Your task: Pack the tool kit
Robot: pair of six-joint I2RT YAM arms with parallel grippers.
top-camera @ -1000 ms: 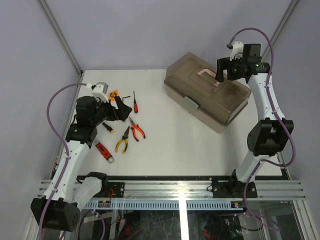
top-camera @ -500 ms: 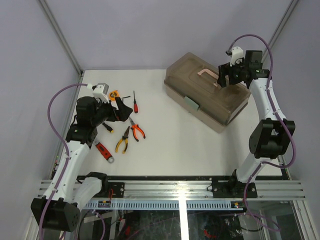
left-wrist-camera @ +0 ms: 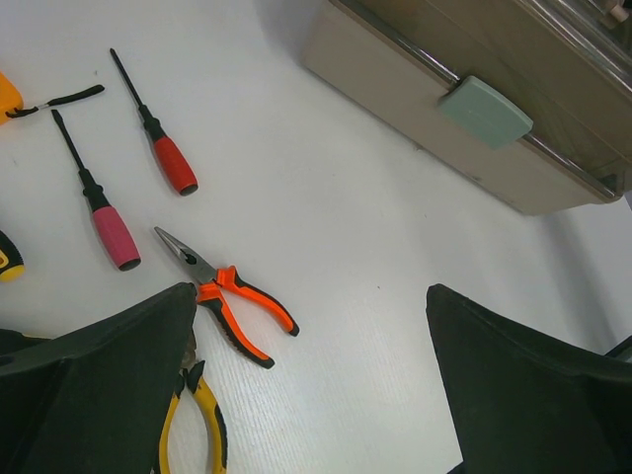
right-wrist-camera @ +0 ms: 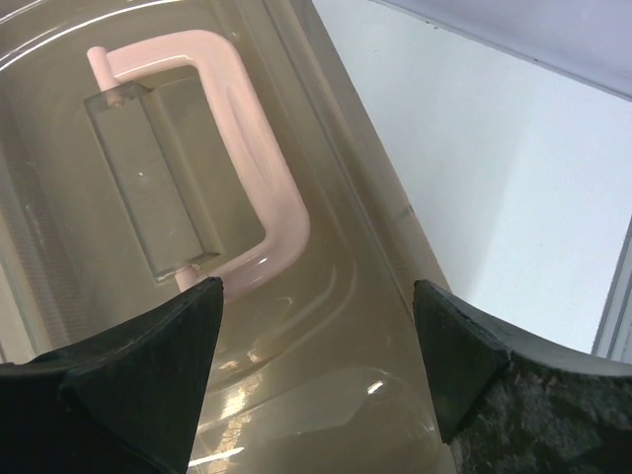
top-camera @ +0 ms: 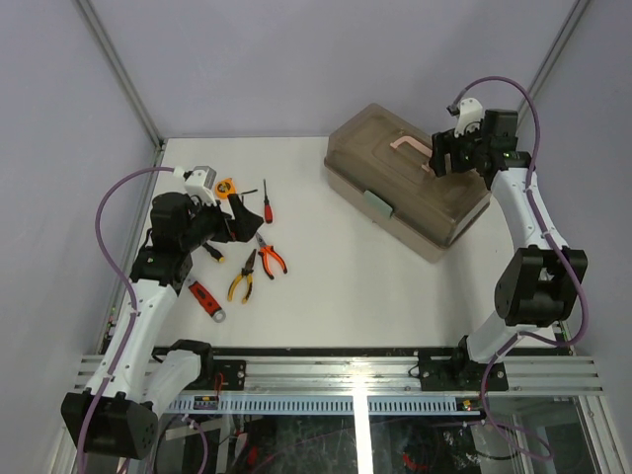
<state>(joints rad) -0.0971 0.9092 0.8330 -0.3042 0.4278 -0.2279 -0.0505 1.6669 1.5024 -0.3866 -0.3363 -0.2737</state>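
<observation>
The beige toolbox (top-camera: 434, 219) stands shut at the back right, with a translucent brown lid (top-camera: 380, 138), pink handle (top-camera: 408, 146) and green latch (top-camera: 377, 205). My right gripper (top-camera: 441, 161) hovers open and empty over the lid (right-wrist-camera: 326, 375), just beside the handle (right-wrist-camera: 259, 138). My left gripper (top-camera: 235, 221) is open and empty above the tools at the left. Below it lie orange pliers (left-wrist-camera: 237, 308), yellow pliers (left-wrist-camera: 197, 425), a red screwdriver (left-wrist-camera: 166, 156) and a pink screwdriver (left-wrist-camera: 109, 212). An orange tape measure (top-camera: 225, 186) and a red wrench (top-camera: 205, 298) lie nearby.
A yellow-and-black screwdriver (top-camera: 212, 253) lies by the left arm. The toolbox's front wall and latch (left-wrist-camera: 484, 111) show at the top right of the left wrist view. Grey walls close in the table at the back and both sides.
My right gripper has shifted slightly over the lid near the handle. The left arm and the tools have not visibly moved.
</observation>
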